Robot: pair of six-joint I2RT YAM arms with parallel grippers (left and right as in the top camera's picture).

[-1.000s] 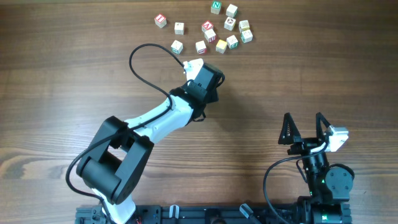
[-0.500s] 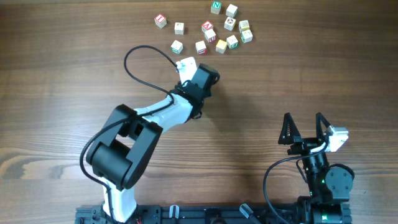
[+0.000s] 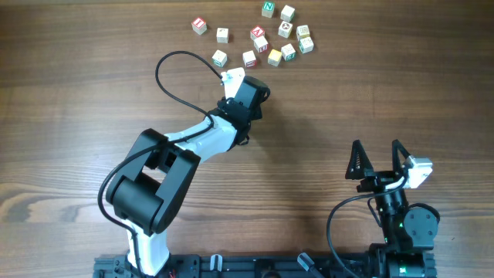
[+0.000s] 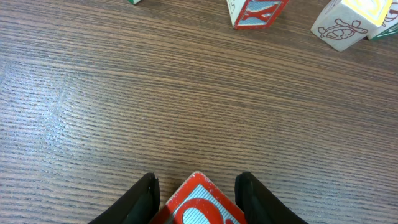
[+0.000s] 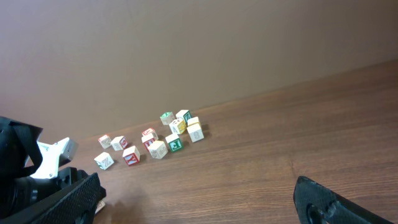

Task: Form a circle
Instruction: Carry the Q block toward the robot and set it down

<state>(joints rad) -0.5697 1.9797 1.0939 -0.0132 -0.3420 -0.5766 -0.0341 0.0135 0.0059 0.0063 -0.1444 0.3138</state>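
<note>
Several small pale wooden letter cubes [image 3: 261, 44] lie in a loose scatter at the far middle of the table, and they form no circle. They also show in the right wrist view as a cluster of cubes [image 5: 157, 149]. My left gripper [image 3: 245, 91] hangs just below the scatter, near the cube with the red X [image 4: 258, 11]. In the left wrist view my left gripper [image 4: 198, 190] is shut on a red-faced letter cube [image 4: 202, 210], held corner-forward above the wood. My right gripper [image 3: 378, 158] stands open and empty at the near right.
A black cable [image 3: 174, 73] loops from the left arm over the table. A pale cube with a drawing [image 4: 341, 28] lies right of the red X cube. The right arm's base [image 3: 405, 228] sits at the near edge.
My left gripper has shifted a little left and toward the cubes, with the arm's elbow swinging right. The right arm has not moved.
</note>
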